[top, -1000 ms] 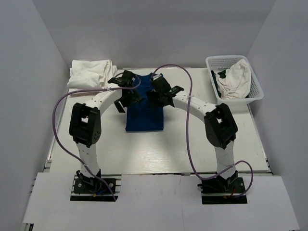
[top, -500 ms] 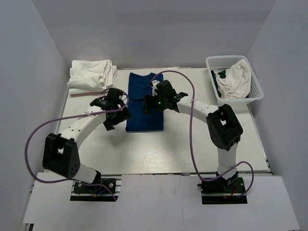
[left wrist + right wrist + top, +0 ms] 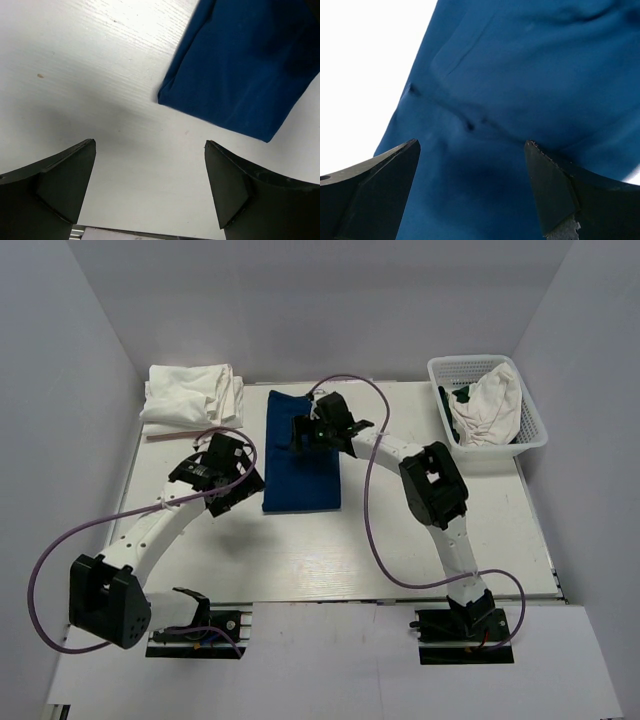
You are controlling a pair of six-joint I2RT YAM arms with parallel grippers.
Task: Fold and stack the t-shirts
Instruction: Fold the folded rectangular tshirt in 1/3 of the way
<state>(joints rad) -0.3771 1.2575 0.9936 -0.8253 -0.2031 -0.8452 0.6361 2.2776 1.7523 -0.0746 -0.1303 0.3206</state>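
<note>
A dark navy t-shirt (image 3: 301, 468) lies folded in a long rectangle at the middle of the table; no print shows. My right gripper (image 3: 303, 432) hovers open over its far half, and blue cloth (image 3: 520, 75) fills the right wrist view below the spread fingers (image 3: 470, 142). My left gripper (image 3: 243, 483) stands open and empty over bare table, just left of the shirt's near left corner (image 3: 240, 65). A stack of white t-shirts (image 3: 190, 395) sits at the back left. One more white t-shirt (image 3: 490, 405) lies crumpled in the basket.
The white lattice basket (image 3: 445, 370) stands at the back right corner, with something dark under the white cloth. The white table (image 3: 330, 550) is walled in by grey panels on three sides. Purple cables loop from both arms above the table.
My left arm has swung back from the shirt's far end to the left and nearer. My right gripper has shifted toward the far left over the shirt. Both stayed open.
</note>
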